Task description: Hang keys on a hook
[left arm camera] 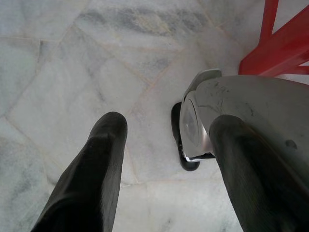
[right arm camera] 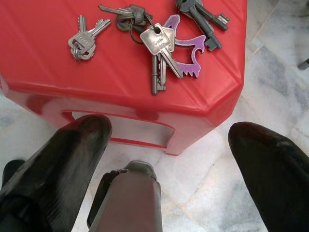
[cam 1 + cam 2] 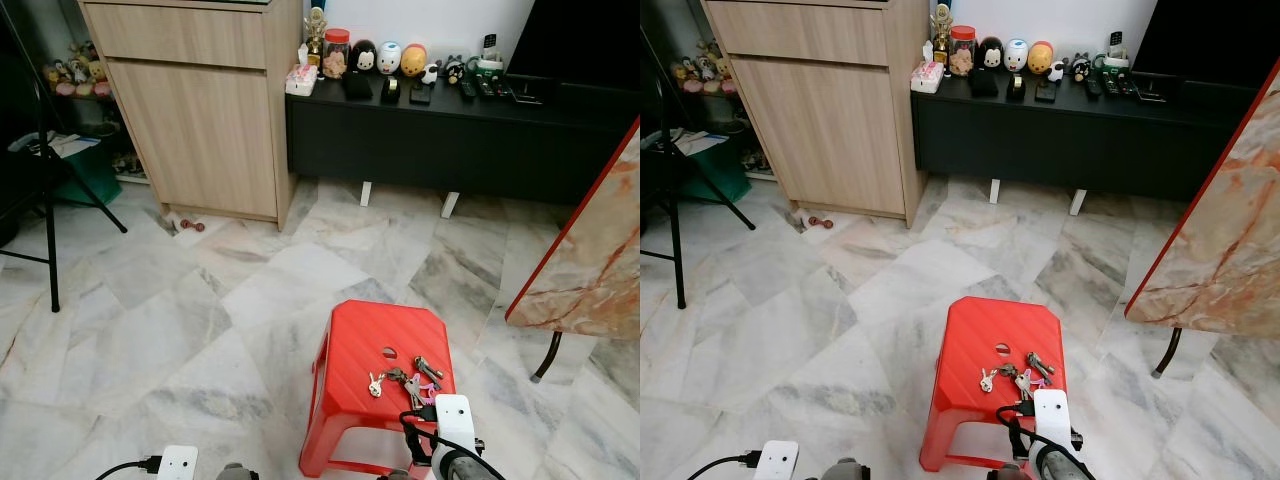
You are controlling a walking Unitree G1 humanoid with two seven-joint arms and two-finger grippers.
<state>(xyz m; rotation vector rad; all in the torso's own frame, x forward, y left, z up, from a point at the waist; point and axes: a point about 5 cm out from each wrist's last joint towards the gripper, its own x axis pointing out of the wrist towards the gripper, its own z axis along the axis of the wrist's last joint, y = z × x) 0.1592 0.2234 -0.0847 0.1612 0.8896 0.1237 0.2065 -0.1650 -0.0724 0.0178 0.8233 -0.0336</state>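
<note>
On top of the red stool (image 3: 375, 350) lie the keys (image 3: 405, 380), near its front edge. From the right wrist, the right gripper (image 2: 166, 140) hangs wide open just in front of the stool, below the keys. From the left wrist, the left gripper (image 1: 166, 137) is open over the marble floor (image 1: 72, 63) beside the stool.

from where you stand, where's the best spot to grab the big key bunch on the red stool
Probably the silver keys jutting toward the stool's near edge. The bunch lies flat, so come from above with the right claw, open and hanging just below that edge.
</note>
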